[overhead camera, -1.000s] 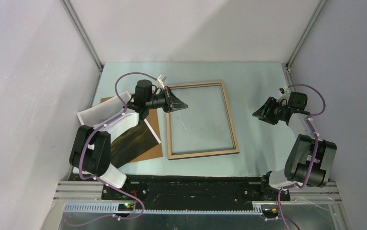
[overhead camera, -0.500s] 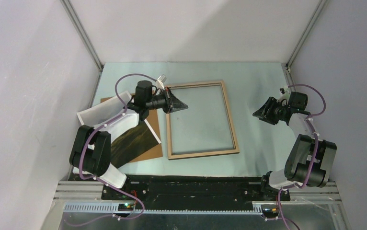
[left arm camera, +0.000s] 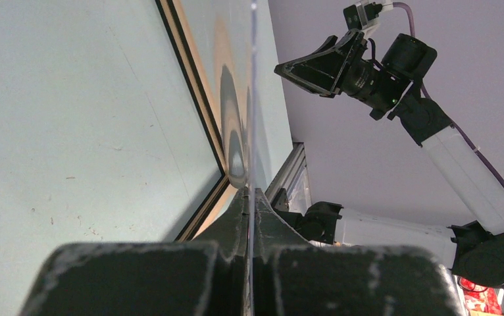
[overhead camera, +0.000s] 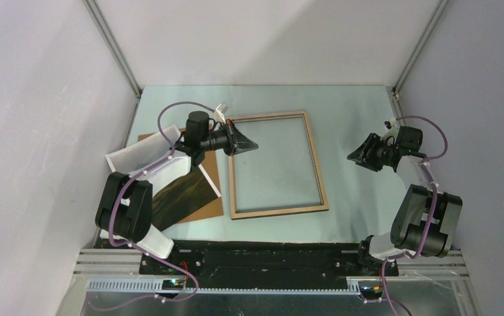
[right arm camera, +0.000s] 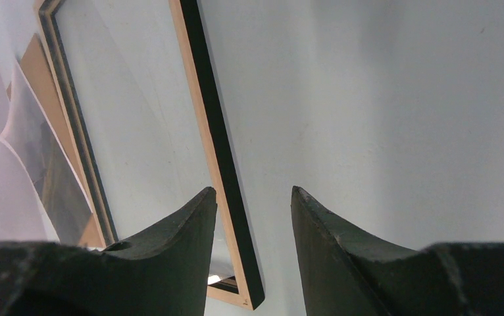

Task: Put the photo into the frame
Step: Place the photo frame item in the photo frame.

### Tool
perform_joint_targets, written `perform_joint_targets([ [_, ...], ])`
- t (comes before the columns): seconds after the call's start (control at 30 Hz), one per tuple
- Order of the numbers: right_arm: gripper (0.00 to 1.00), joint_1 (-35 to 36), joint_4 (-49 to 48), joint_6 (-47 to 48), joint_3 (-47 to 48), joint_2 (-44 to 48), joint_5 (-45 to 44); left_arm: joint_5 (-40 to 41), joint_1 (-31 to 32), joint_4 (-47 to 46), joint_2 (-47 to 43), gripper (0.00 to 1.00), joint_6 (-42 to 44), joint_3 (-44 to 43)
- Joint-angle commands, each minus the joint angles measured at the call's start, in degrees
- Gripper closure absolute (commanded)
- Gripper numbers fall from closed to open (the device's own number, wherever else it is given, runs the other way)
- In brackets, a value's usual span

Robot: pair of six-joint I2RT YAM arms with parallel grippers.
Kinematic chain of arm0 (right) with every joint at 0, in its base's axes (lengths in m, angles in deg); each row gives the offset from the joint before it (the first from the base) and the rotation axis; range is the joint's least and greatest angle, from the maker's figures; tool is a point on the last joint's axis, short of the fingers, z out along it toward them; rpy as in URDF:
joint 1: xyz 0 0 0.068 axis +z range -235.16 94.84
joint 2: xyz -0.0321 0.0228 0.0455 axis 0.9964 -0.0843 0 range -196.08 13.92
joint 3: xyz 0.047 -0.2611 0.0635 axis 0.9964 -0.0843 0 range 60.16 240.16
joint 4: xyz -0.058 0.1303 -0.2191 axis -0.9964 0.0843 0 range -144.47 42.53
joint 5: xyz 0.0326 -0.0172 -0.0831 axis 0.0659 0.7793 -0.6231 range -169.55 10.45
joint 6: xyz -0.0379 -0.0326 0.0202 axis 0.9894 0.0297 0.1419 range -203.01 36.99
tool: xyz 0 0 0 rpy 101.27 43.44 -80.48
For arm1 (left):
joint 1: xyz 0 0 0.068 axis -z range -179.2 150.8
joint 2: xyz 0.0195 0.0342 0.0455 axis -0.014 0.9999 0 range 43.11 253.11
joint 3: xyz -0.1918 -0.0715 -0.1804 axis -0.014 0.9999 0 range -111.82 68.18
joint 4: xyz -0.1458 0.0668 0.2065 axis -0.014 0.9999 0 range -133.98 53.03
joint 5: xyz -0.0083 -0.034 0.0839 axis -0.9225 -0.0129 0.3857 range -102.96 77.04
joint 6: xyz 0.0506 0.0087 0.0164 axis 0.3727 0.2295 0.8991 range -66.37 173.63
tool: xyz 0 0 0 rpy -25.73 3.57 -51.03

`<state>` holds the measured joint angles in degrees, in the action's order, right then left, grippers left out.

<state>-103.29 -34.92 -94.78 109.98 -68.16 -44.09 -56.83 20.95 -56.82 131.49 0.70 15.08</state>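
The frame (overhead camera: 277, 164) lies flat mid-table with its light-wood back up, and its black side shows in the right wrist view (right arm camera: 218, 158). My left gripper (overhead camera: 249, 145) reaches over the frame's upper left rail and is shut on the thin edge of the clear pane (left arm camera: 252, 99), seen edge-on between the fingers (left arm camera: 251, 192). The photo (overhead camera: 185, 195) lies left of the frame under my left arm, dark print up, with a white corner (overhead camera: 129, 157) curled. My right gripper (overhead camera: 356, 157) hovers open to the right of the frame, holding nothing (right arm camera: 254, 197).
A brown hardboard panel (overhead camera: 204, 209) lies under the photo, close to the frame's left rail. Grey enclosure walls and aluminium posts (overhead camera: 112, 46) close in the table on three sides. My right arm (left arm camera: 381, 72) shows across the table in the left wrist view.
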Motion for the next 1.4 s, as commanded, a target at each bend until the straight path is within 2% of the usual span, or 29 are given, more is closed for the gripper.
perform_joint_targets([
  [0.0, 0.5, -0.28, -0.11, 0.77, -0.03, 0.12, 1.18, 0.21, 0.47, -3.58, -0.88, 1.0, -0.6, 0.63],
  [0.63, 0.5, -0.05, -0.1, 0.76, 0.01, -0.9, 1.58, 0.82, 0.6, -3.54, 0.71, 1.0, 1.0, 0.72],
  [0.87, 0.5, 1.5, -0.57, 0.98, 0.01, -1.4, 1.04, 1.27, 0.63, -0.31, 2.14, 1.0, 4.32, -1.1],
  [1.13, 0.5, 5.69, -0.55, 1.71, 1.81, -3.37, -0.84, 0.85, 0.64, 1.82, 4.92, 1.0, 6.21, -3.44],
  [1.37, 0.5, 12.33, -0.56, 3.51, 6.07, -7.63, -4.97, 0.14, 0.61, 2.47, 6.45, 1.0, 7.48, -4.93],
])
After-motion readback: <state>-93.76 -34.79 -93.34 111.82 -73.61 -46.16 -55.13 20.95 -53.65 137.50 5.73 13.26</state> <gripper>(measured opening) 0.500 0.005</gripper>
